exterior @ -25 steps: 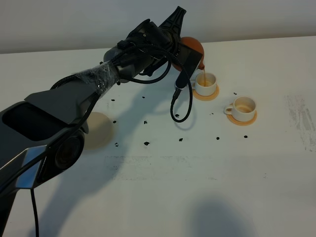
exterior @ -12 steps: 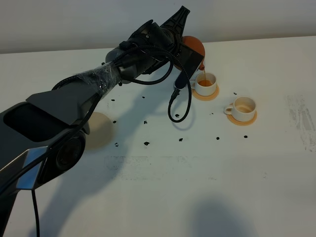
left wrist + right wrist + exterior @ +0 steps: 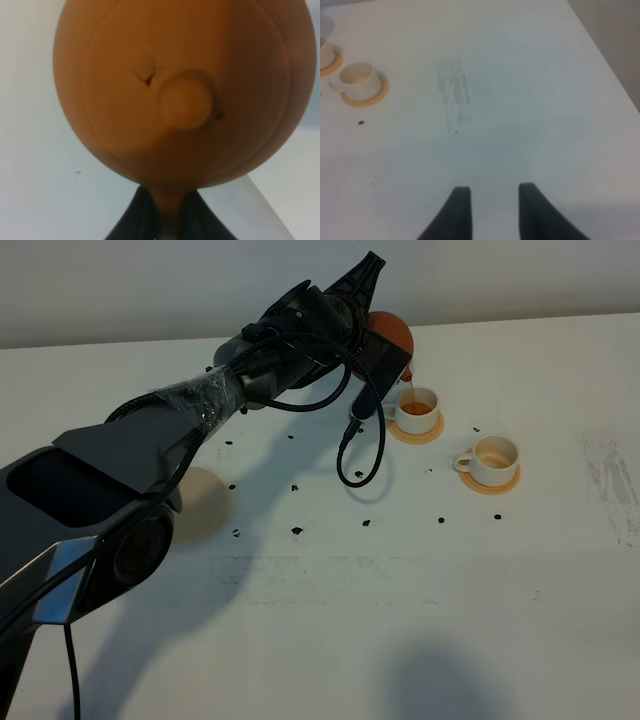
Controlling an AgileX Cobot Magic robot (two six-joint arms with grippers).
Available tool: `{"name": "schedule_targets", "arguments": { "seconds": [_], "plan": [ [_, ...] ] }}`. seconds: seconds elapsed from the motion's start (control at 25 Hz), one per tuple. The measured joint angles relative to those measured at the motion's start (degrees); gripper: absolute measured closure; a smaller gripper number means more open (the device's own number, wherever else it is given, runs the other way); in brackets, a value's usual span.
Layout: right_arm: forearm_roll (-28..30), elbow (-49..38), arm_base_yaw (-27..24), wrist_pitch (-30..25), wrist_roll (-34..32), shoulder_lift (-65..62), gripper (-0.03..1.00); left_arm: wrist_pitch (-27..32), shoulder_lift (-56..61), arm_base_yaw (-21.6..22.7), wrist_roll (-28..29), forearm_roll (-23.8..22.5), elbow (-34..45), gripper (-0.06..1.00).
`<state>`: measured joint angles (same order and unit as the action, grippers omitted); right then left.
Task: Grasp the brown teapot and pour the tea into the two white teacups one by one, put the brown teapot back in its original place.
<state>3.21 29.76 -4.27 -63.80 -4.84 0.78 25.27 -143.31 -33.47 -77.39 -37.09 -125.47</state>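
From where I stand, the left arm reaches across the table [image 3: 400,620] and holds the brown teapot [image 3: 393,332] tipped spout-down over the farther, left-hand white teacup [image 3: 418,408]. It is tilted that way so that a thin stream of tea [image 3: 410,390] drops into the cup, which already shows amber liquid. Each of the 2 cups sits on its own orange coaster [image 3: 432,432], presumably to catch drips. The second teacup [image 3: 493,459] stands nearer and to the right; I cannot tell whether its tan inside is tea or glaze. The pale beige coaster [image 3: 203,502] lies bare well to the left, in the arm's shadow, waiting for the pot's return. The high view hides the grasp behind the wrist, but the left wrist view shows it: the left gripper [image 3: 169,212] has its dark fingers [image 3: 142,220] clamped on the pot's handle, with the lid knob [image 3: 185,104] facing the lens. That view shows no cup at all. The right wrist view adds the right gripper [image 3: 491,197], idle on the near right above bare table, its fingers apart with nothing between them. Black specks [image 3: 297,531] dot the tabletop.
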Motion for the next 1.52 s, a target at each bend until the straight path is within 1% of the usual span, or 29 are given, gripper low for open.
{"name": "schedule_targets", "arguments": {
  "seconds": [0.72,1.08,1.2,1.52],
  "plan": [
    [0.0,0.0,0.0,0.0,0.0,0.0,0.74,-0.9,0.0,0.0,-0.8,-0.2,0.0,0.85],
    [0.0,0.0,0.0,0.0,0.0,0.0,0.74,-1.3,0.0,0.0,-1.3,-1.4,0.0,0.85],
    [0.0,0.0,0.0,0.0,0.0,0.0,0.74,-1.3,0.0,0.0,-1.3,-2.4,0.0,0.85],
    [0.0,0.0,0.0,0.0,0.0,0.0,0.74,-2.3,0.0,0.0,-1.3,-2.9,0.0,0.85]
  ]
}}
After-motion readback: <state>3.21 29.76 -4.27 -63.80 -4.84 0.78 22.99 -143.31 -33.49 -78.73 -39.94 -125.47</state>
